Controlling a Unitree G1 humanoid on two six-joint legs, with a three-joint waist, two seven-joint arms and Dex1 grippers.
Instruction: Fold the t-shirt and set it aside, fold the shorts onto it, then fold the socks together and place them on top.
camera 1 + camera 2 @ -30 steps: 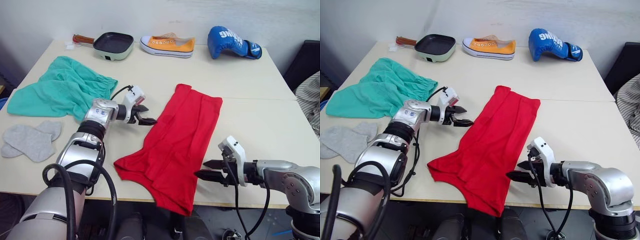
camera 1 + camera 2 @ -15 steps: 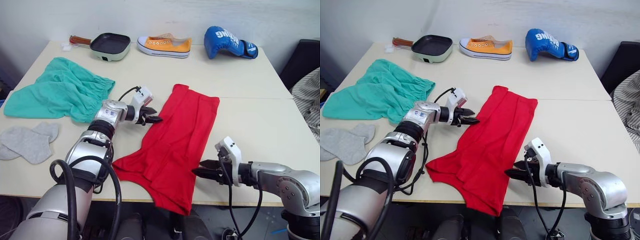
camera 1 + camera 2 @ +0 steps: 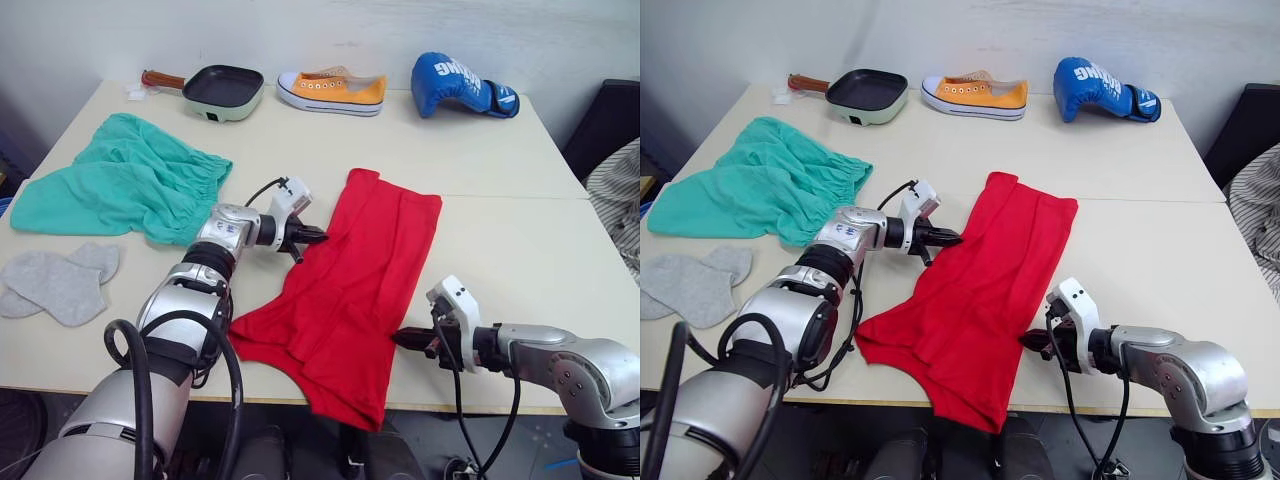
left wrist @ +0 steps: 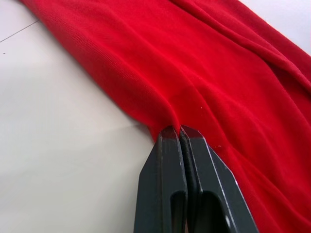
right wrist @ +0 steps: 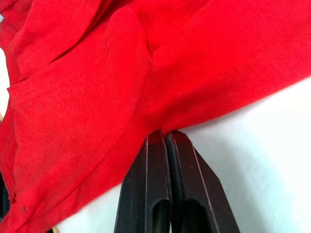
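The red t-shirt (image 3: 350,290) lies folded into a long strip across the middle of the table, its near end hanging over the front edge. My left gripper (image 3: 318,236) is shut on the shirt's left edge, and in the left wrist view the gripper (image 4: 175,132) pinches a small ridge of red cloth at its tips. My right gripper (image 3: 398,338) is shut on the shirt's right edge near the table front; the right wrist view shows that gripper (image 5: 164,133) nipping the hem. The teal-green shorts (image 3: 120,185) lie spread at the left. Two grey socks (image 3: 60,280) lie overlapped nearer the front left.
Along the table's far edge stand a frying pan (image 3: 225,90), an orange shoe (image 3: 332,92) and a blue boxing glove (image 3: 462,82). A dark chair (image 3: 610,120) with striped cloth (image 3: 620,190) stands past the table's right side. Bare tabletop (image 3: 520,230) lies right of the shirt.
Both grippers have moved in to the shirt's edges and gone from open to shut, each pinching red cloth. The shirt itself has barely shifted.
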